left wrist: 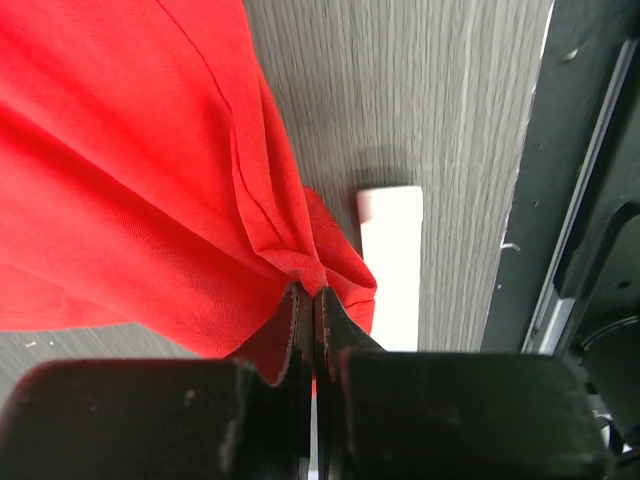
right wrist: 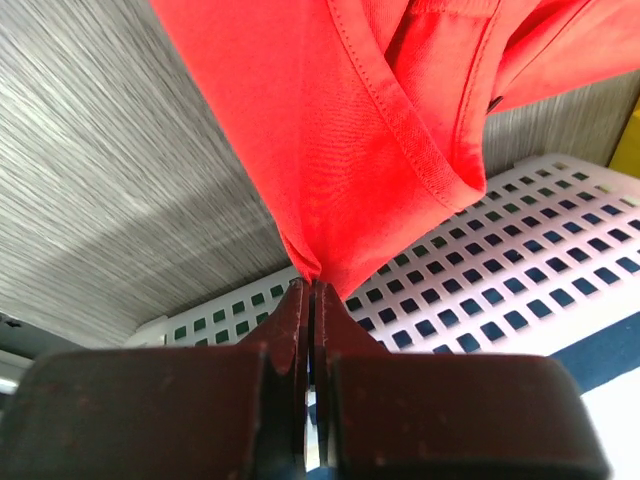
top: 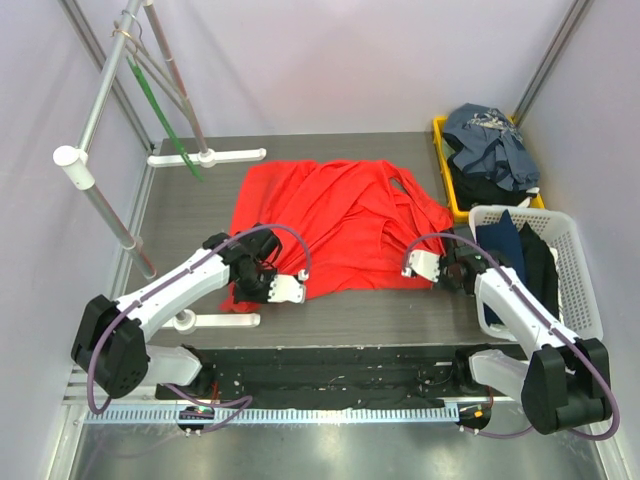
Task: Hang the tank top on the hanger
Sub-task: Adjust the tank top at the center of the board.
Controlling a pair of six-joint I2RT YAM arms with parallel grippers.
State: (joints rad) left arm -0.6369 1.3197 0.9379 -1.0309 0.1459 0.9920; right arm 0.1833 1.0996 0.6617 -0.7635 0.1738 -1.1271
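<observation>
The red tank top (top: pixel 330 225) lies spread and rumpled on the dark table. It also shows in the left wrist view (left wrist: pixel 150 180) and the right wrist view (right wrist: pixel 370 130). My left gripper (top: pixel 265 283) is shut on its near left corner, the fabric bunched at the tips (left wrist: pixel 315 295). My right gripper (top: pixel 440 265) is shut on its near right edge, a fold pinched between the tips (right wrist: pixel 310 285). The thin green hanger (top: pixel 160 110) hangs from the metal rack at the far left, away from both grippers.
The rack's white feet lie at the back (top: pixel 225 155) and front left (top: pixel 225 320), the front one just past my left gripper (left wrist: pixel 392 260). A white basket (top: pixel 570 240) of dark clothes stands right, beside the right gripper (right wrist: pixel 520 270). A yellow tray (top: pixel 440 130) holds blue-grey clothes.
</observation>
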